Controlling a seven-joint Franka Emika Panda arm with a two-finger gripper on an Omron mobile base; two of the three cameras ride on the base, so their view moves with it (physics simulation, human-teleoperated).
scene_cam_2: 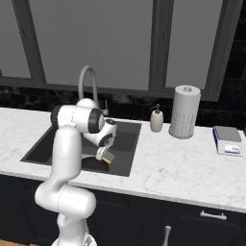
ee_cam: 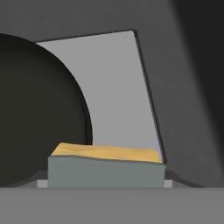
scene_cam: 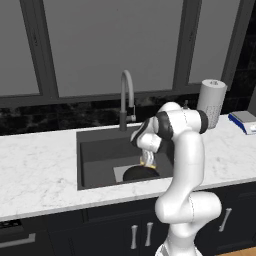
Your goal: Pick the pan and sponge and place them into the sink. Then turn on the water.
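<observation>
The dark grey sink (scene_cam: 100, 150) is set in the white marble counter, and the small black pan (scene_cam: 139, 173) lies on the lighter square at its bottom. My gripper (scene_cam: 148, 161) hangs down inside the basin just above the pan's far rim, shut on the yellow sponge (scene_cam: 148, 164). From the right base view the gripper (scene_cam_2: 105, 156) and the sponge (scene_cam_2: 107, 158) show low over the basin (scene_cam_2: 126, 139). In the hand view the sponge (ee_cam: 106, 164) sits between the jaws, with the pan (ee_cam: 39, 113) below to the left. The tall grey faucet (scene_cam: 126, 95) stands behind, with no water stream visible.
On the counter right of the sink stand a soap dispenser (scene_cam_2: 156, 120) and a paper towel roll (scene_cam_2: 185, 111). A blue-and-white flat object (scene_cam_2: 227, 140) lies further right. Dark window frames run along the back wall.
</observation>
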